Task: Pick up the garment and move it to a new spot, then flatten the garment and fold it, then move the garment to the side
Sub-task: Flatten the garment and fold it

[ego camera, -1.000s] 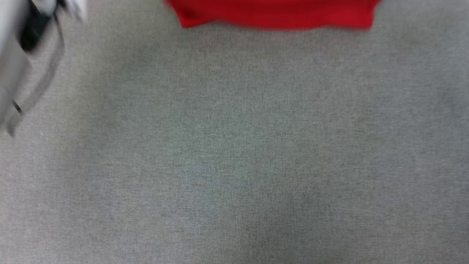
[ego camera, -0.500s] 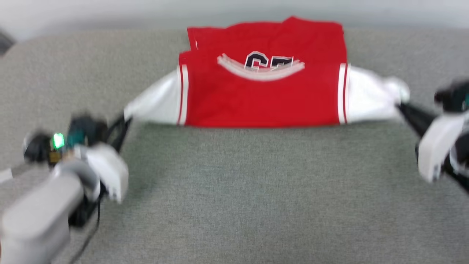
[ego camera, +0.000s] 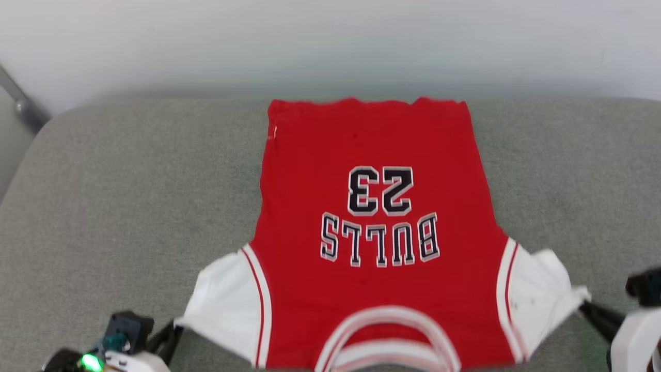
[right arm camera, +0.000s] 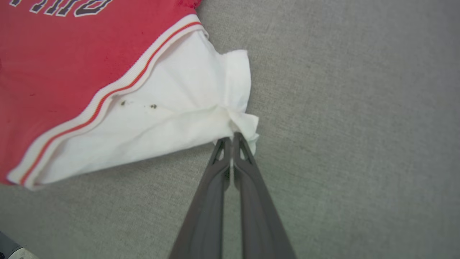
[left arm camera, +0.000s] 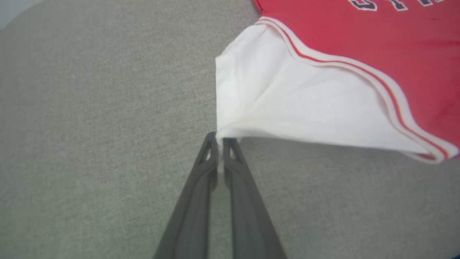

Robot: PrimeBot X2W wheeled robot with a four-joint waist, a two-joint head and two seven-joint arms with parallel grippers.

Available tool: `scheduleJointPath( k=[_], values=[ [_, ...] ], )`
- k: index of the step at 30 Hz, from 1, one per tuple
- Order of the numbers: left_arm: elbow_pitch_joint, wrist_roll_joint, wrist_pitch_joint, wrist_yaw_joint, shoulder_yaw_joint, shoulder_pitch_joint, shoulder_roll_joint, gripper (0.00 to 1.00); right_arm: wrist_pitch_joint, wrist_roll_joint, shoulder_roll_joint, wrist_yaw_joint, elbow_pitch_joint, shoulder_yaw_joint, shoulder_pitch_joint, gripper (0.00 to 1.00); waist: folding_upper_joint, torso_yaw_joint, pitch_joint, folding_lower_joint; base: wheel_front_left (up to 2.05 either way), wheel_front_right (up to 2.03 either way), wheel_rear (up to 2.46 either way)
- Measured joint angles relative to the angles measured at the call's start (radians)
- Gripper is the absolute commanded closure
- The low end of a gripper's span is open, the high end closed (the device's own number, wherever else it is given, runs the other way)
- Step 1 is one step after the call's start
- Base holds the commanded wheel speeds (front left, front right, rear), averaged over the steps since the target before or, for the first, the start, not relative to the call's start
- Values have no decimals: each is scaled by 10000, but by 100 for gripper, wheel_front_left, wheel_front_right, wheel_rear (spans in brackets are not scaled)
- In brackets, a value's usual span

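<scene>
The garment point(ego camera: 372, 227) is a red shirt with white sleeves and dark lettering, spread open on the grey cushion, hem at the far side and collar toward me. My left gripper point(ego camera: 175, 326) is shut on the tip of the near-left white sleeve point(left arm camera: 273, 104), its fingers point(left arm camera: 205, 180) pinching the cloth edge just above the cushion. At the near right, my right gripper point(ego camera: 582, 304) is shut on the bunched tip of the other sleeve point(right arm camera: 179, 115), with cloth puckered around its fingertips point(right arm camera: 248, 169).
The grey upholstered surface point(ego camera: 129, 206) ends in a rounded far edge against a pale wall point(ego camera: 330, 41). A dark metal bar point(ego camera: 20, 106) slants at the far left corner. Bare fabric lies on both sides of the shirt.
The head camera has tilted up from bare cushion to the whole shirt. The shirt, folded over itself half a second ago, now lies spread flat, with both sleeve tips drawn nearer to me.
</scene>
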Motion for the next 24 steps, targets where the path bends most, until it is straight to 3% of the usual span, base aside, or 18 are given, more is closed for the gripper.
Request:
scheduleJointPath(
  k=[8,15,16,18,24],
  values=[
    [-198,-502,-44,150,-293,1295,171,100,696,0,-56,2,-1051,-1022,2699,100,0,52,-655,-1,0,0,0],
    [-303,-546,-44,238,-433,1529,119,100,1628,-192,69,0,-1965,-2086,3689,100,0,39,-747,0,0,0,0],
    [-318,-529,-44,242,-437,1527,98,100,1707,-226,113,2,-2104,-2263,3707,72,0,46,-751,0,0,0,0],
    [-359,-477,-46,278,-439,1509,58,100,1848,-460,150,0,-2391,-2623,3700,0,0,70,-751,0,0,0,0],
    [-683,-295,-58,477,-426,1385,-92,100,2334,-723,-414,-2,-3436,-3760,2702,0,0,135,-637,1,0,0,0]
  ],
)
